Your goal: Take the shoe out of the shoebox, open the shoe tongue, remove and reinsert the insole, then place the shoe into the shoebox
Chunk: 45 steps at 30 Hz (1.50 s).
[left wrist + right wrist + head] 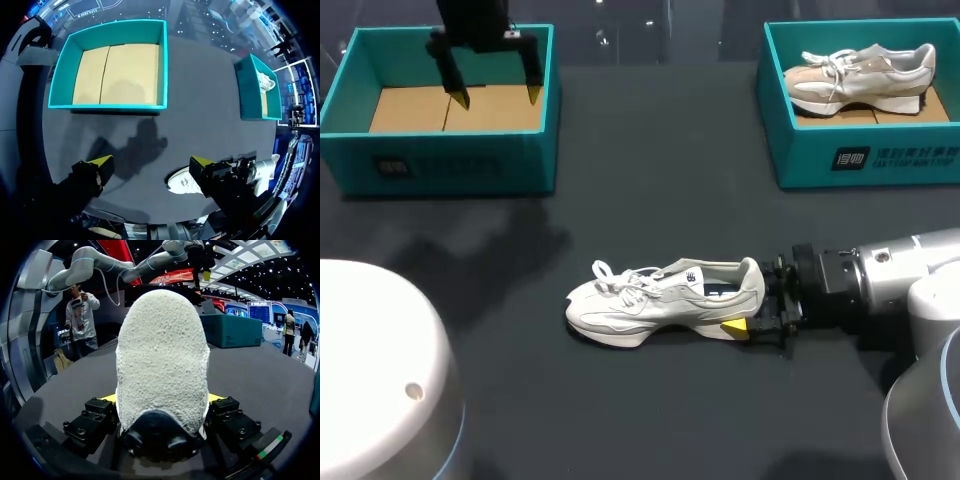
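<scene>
A white shoe (pixel 660 300) stands upright on the dark table, toe to the left, laces tied. My right gripper (pixel 752 300) comes in from the right and is shut on the shoe's heel. In the right wrist view the fuzzy heel (pixel 162 355) fills the space between the fingers of the right gripper (pixel 161 399), with a yellow tip touching each side. The left gripper (pixel 495 96) hangs open and holds nothing in front of the empty teal shoebox (pixel 440 160) at the back left. In the left wrist view the left gripper (pixel 150 162) is high over the table, with that shoebox (pixel 60 75) ahead and the shoe (pixel 182 182) partly hidden by one finger.
A second teal box (pixel 860 160) at the back right holds another pale shoe (pixel 860 75). A white rounded part of the robot (pixel 370 380) covers the front left corner. Dark tabletop (pixel 650 190) lies between the boxes and the shoe.
</scene>
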Each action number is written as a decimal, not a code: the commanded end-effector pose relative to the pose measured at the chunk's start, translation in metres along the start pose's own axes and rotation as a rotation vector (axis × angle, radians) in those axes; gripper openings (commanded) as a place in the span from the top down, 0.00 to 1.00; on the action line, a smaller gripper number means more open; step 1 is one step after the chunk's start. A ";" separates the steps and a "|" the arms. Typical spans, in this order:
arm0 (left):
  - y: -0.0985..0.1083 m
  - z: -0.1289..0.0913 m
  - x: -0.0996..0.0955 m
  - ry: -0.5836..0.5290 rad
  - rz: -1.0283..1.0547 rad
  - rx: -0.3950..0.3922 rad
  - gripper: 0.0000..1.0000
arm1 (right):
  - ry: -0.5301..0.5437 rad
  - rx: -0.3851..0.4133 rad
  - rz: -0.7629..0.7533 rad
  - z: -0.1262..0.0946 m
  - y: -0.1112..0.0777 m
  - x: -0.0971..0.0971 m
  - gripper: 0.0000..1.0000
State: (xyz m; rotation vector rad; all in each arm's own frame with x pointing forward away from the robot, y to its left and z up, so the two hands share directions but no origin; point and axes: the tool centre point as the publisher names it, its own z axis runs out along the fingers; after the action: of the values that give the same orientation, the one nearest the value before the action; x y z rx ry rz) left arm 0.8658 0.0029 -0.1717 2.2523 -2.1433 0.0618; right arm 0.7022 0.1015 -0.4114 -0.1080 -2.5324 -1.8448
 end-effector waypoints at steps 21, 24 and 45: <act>0.052 0.003 0.033 0.017 -0.034 -0.110 0.00 | -0.001 0.003 0.000 0.004 0.000 0.000 1.00; 0.052 0.003 0.033 0.017 -0.034 -0.110 0.00 | -0.001 0.003 0.000 0.004 0.000 0.000 1.00; 0.084 0.005 0.073 -0.012 0.030 -0.024 0.00 | -0.001 0.003 0.000 0.004 0.000 0.000 1.00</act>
State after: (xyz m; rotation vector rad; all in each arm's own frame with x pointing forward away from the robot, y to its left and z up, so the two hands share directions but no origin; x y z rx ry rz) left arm 0.7991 -0.0588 -0.1716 2.1753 -2.1393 0.0105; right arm 0.7023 0.1016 -0.4114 -0.1075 -2.5324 -1.8445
